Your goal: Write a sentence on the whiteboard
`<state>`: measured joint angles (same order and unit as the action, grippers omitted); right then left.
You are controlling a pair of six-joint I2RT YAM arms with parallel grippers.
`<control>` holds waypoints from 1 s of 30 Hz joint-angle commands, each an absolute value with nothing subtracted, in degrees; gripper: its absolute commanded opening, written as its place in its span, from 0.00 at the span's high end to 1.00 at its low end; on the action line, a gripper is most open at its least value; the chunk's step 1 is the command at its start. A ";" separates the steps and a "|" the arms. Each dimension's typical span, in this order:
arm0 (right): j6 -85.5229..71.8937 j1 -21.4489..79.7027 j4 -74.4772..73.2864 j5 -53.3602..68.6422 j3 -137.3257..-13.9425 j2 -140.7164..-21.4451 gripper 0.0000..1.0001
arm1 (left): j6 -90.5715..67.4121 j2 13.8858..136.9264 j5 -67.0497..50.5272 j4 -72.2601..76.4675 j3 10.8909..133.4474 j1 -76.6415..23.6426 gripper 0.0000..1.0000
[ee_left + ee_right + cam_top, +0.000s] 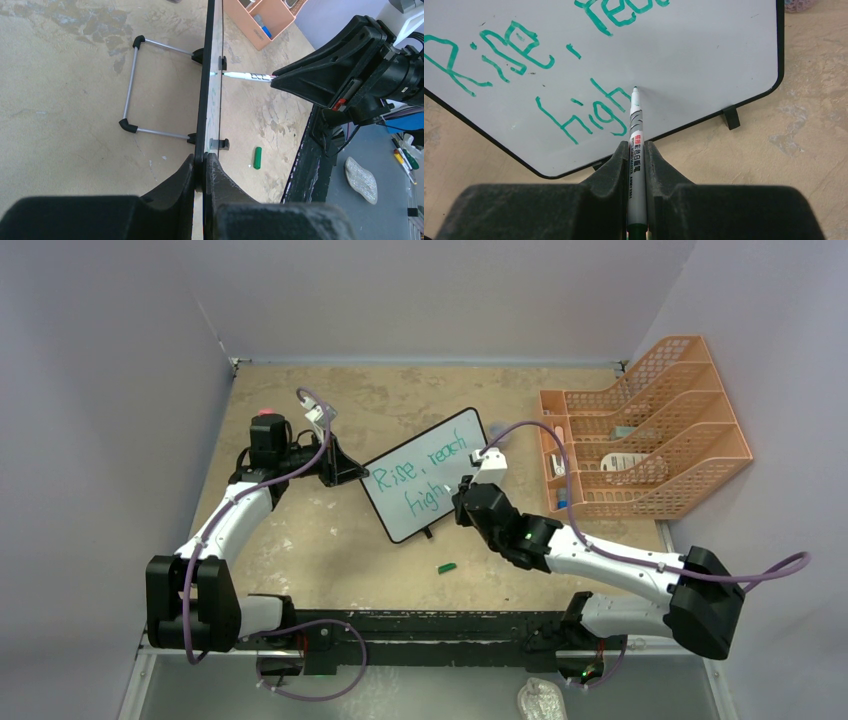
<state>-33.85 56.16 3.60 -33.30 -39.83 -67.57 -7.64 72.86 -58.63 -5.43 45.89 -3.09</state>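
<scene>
The whiteboard (425, 475) stands tilted mid-table on its feet. Green text on it reads "Rise, reach" above "high" (584, 112). My left gripper (352, 472) is shut on the whiteboard's left edge; in the left wrist view the board shows edge-on (202, 115) between the fingers (202, 170). My right gripper (463, 492) is shut on a white-barrelled green marker (637, 150). The marker's tip hovers close to the board just right of "high". The marker also shows in the left wrist view (247, 76).
A green marker cap (447, 566) lies on the table in front of the board, also in the left wrist view (257, 158). An orange mesh file rack (640, 430) stands at the right. The board's wire stand (131, 85) extends behind it.
</scene>
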 commanded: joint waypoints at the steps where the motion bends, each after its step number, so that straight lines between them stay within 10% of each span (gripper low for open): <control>1: -34.28 55.80 4.66 -33.75 -39.93 -68.17 1.00 | -5.14 73.53 -57.35 -6.59 47.25 -3.61 1.00; 30: -34.42 54.58 4.44 -37.05 -40.18 -68.70 1.00 | -5.10 73.56 -57.47 -6.59 47.27 -3.61 1.00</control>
<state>-33.89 55.05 3.53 -33.98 -39.83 -68.77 -7.53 72.86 -58.61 -5.45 45.89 -3.09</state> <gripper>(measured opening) 0.142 0.048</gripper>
